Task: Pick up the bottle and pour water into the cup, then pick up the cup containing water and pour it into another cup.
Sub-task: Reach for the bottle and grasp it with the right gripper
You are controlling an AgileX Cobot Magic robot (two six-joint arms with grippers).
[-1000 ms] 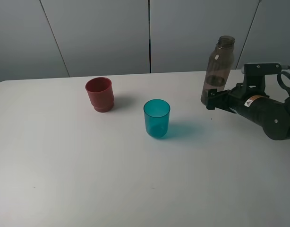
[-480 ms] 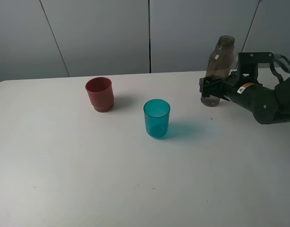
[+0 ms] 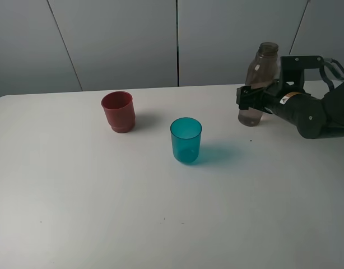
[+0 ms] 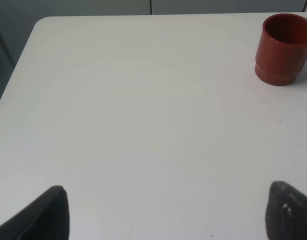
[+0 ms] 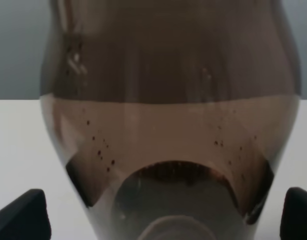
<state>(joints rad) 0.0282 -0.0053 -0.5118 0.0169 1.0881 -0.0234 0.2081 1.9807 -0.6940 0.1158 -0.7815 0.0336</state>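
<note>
Since a second ago the right arm (image 3: 309,112) has lifted and pushed forward. Its jaws, then low by the foot of the bottle (image 3: 256,84), now stand level with its lower body. The bottle, the teal cup (image 3: 186,140) and the red cup (image 3: 118,111) have not shifted on the counter (image 3: 161,213).

Right jaws: spread wide, one pad on each side of the bottle, which stands upright between them. The wrist view shows a gap at both pads, so there is no grip yet. The teal cup stands well apart from these jaws, and the red cup farther off still.

Left jaws: spread, with nothing between them. The red cup stands well ahead of them.

Step in hand, as judged: grasping the bottle. Hold the bottle centred between the pads and close evenly on the broad lower body so neither pad nudges it over. The neck is open, so a moderate squeeze and a straight, level lift are advised.
</note>
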